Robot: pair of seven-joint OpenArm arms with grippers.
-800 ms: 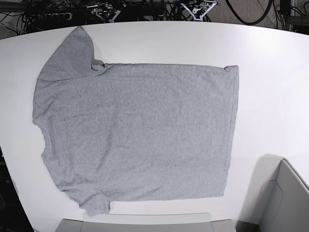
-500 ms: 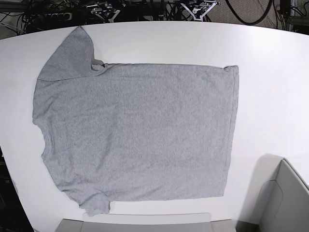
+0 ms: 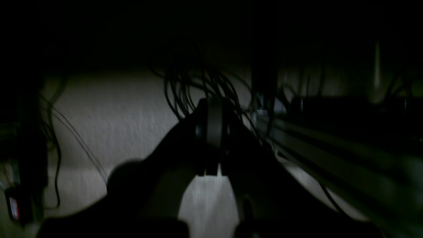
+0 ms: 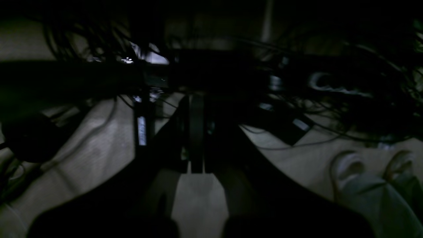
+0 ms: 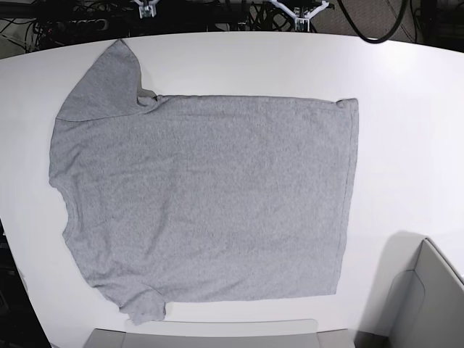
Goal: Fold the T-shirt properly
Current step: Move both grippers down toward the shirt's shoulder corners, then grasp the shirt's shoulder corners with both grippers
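- The T-shirt (image 5: pixel 203 199) lies flat, plain side up, on the white desk (image 5: pixel 406 130), collar at the left edge.
- Right claw (image 4: pixel 197 165) and left claw (image 3: pixel 211 167) both look pressed together, off the desk.
- Judgement: start with the far sleeve (image 5: pixel 101 80), pinching only its edge and keeping the cloth smooth.

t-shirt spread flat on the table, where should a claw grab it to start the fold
Probably the hem corners: the T-shirt lies flat, plain side up, collar at the base view's left, its straight hem on the right. Come in from the right over bare table and pinch the far corner and near corner, where the edge lies exposed.
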